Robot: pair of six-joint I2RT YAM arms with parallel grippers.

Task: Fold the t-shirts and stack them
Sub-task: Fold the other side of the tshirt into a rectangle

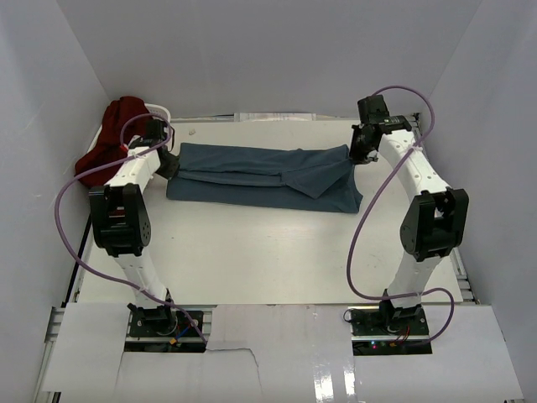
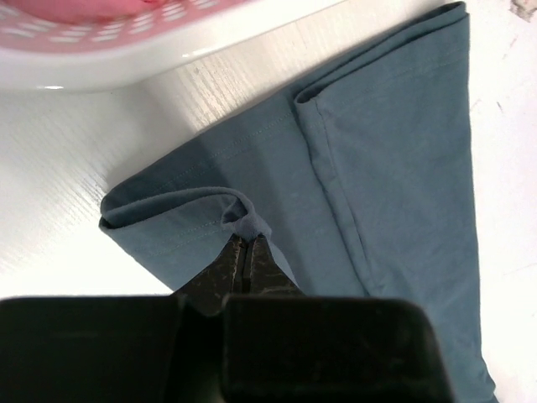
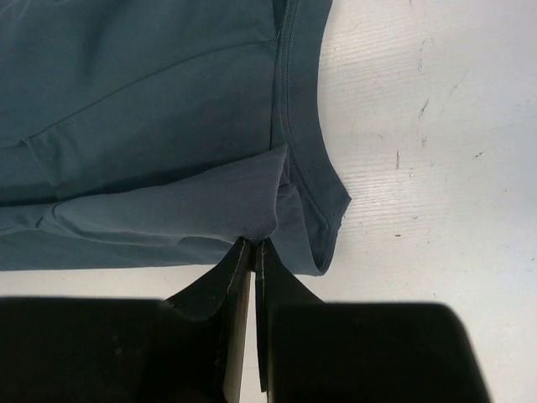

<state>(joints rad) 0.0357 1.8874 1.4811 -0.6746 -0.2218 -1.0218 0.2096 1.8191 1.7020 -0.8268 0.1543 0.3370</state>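
Tools seemingly on folded teal t-shirt

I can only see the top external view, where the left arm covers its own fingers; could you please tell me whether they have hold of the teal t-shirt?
Observer: Yes; the left gripper has its fingers shut on a folded edge of the teal t-shirt.
Operator: Thank you. And the right gripper?
Observer: Shut as well, pinching a flap beside the neckline.
Operator: I see a maroon t-shirt at the basket; is anything else in it?
Observer: No, nothing else shows inside it.
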